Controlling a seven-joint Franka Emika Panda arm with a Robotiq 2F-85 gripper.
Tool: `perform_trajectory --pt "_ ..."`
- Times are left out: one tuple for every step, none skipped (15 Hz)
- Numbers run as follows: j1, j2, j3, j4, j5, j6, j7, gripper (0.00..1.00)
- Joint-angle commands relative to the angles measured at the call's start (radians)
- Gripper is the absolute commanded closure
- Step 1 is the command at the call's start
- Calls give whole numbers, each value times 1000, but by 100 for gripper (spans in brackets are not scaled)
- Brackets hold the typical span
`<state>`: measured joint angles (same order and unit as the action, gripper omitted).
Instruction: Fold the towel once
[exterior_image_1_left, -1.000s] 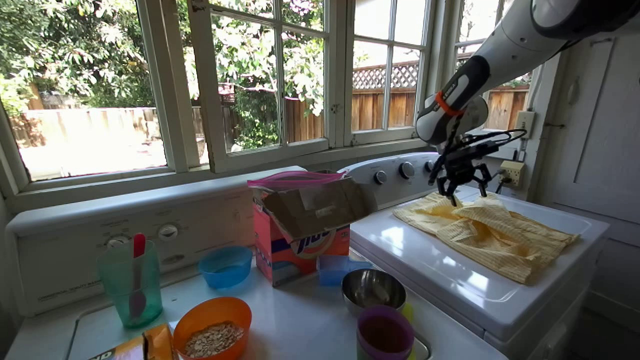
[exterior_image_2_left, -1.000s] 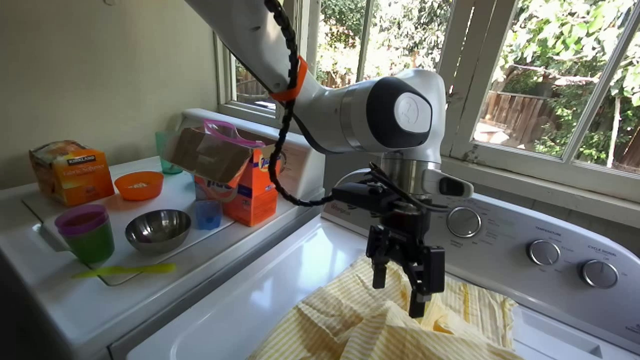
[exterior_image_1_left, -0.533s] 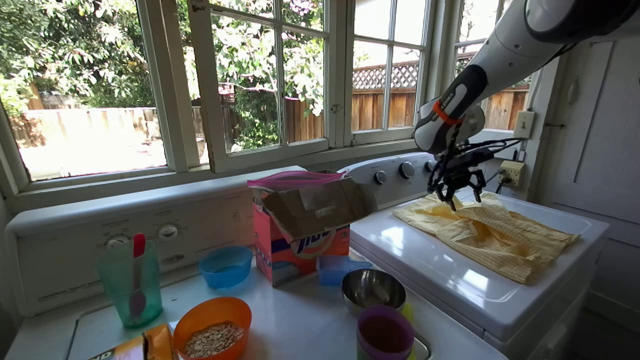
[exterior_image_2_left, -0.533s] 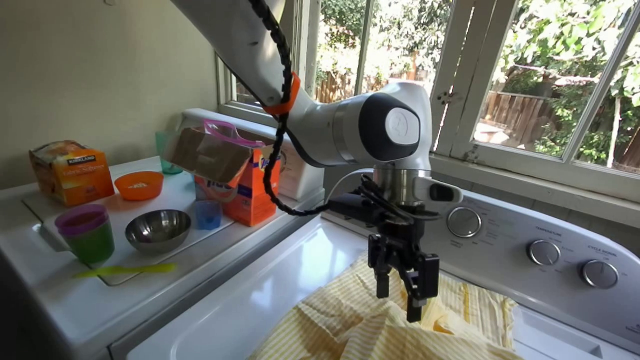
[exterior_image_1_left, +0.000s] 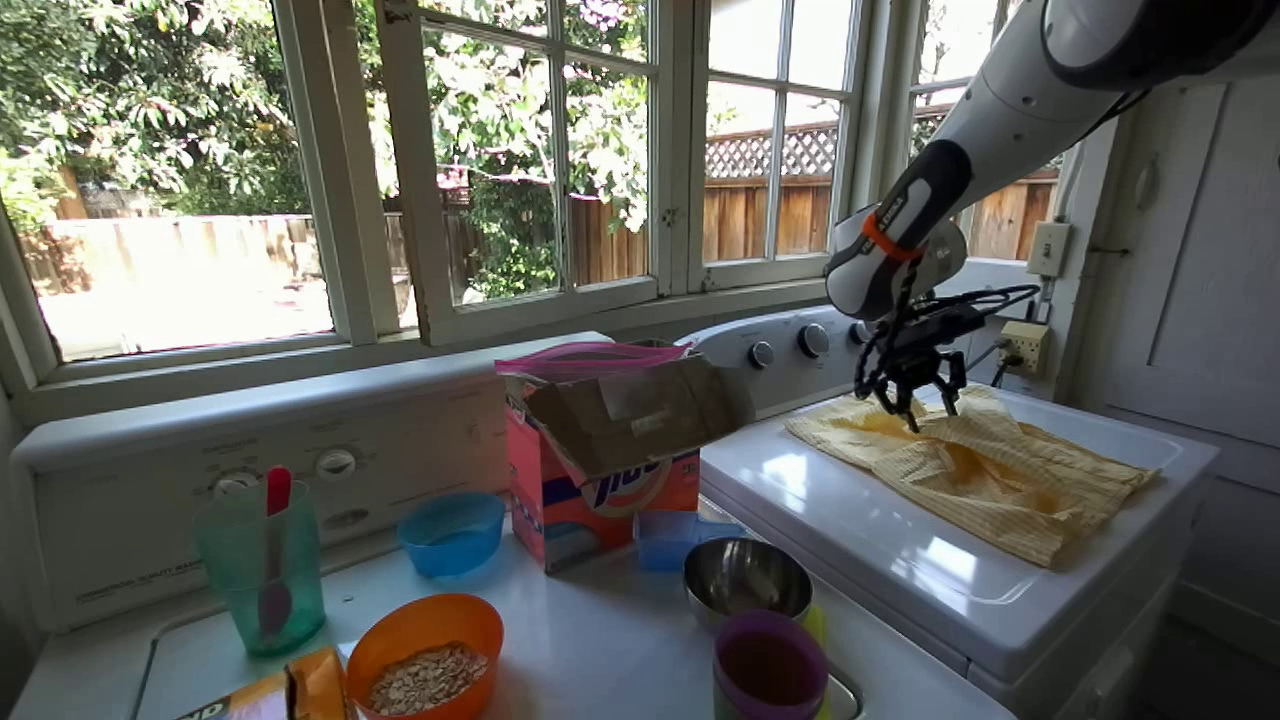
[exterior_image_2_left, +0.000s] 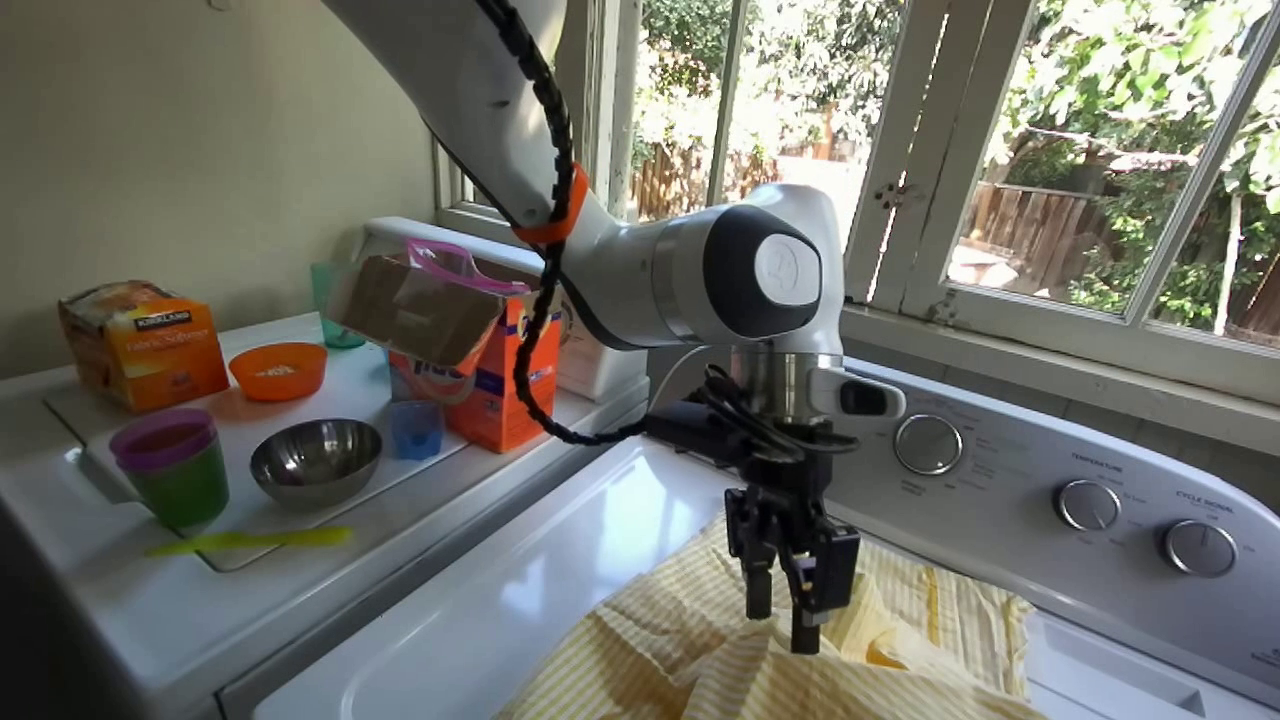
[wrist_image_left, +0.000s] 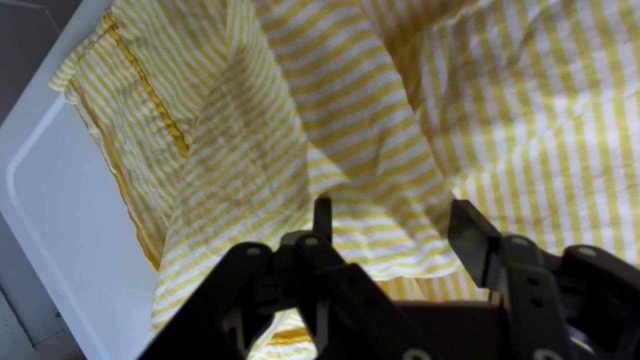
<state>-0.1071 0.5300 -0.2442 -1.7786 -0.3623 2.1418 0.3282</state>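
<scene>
Pincer (exterior_image_2_left: 782, 625) is spread, pointing down right over the towel (exterior_image_1_left: 980, 485); fingers (wrist_image_left: 322, 217) stand apart with the towel's stripes showing in the gap in the wrist view, can't tell if they touch it. Towel lies on the white bench (exterior_image_2_left: 520, 570), wrinkled and ridged, yellow-and-white stripes. Arm (exterior_image_2_left: 640, 275) hangs above the towel, orange band (exterior_image_1_left: 888, 243) around it. Knobbed panel (exterior_image_2_left: 1005, 485) just past the towel. Left of the towel in both exterior views, on a neighbouring bench (exterior_image_1_left: 590, 640): open orange carton (exterior_image_1_left: 600, 495), blue scoop (exterior_image_1_left: 672, 545), steel bowl (exterior_image_1_left: 745, 580), stacked purple and green cups (exterior_image_2_left: 170, 470), yellow-green utensil (exterior_image_2_left: 280, 540). Farther from the towel: orange bowl (exterior_image_1_left: 410, 622) holding oat-like flakes (exterior_image_1_left: 425, 680), translucent green cup (exterior_image_1_left: 228, 580), Kirkland fabric softener box (exterior_image_2_left: 160, 350). White-framed windows (exterior_image_1_left: 683, 150) beyond the towel in both exterior views.
</scene>
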Motion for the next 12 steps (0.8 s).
perform_trajectory --pt "16 -20 -16 -36 -22 9 17 45" --pt "17 -24 -18 -38 -23 3 14 53" --pt "18 -27 -20 -41 -25 0 14 66" --pt "19 -32 -21 -43 -26 -2 14 76" --pt "19 -35 -23 -44 -26 -7 11 86" --pt "18 -41 -24 -46 -26 -13 7 93" --pt "16 -47 -25 -46 -26 -22 2 98" --pt "13 -60 -26 -49 -25 -38 -10 100" --pt "6 -72 -24 -51 -17 -53 -28 100" --pt "4 -84 -26 -52 -19 -67 -36 100" --pt "-1 -101 -29 -54 -20 -80 -46 100" --pt "-4 -117 -34 -56 -25 -92 -51 100"
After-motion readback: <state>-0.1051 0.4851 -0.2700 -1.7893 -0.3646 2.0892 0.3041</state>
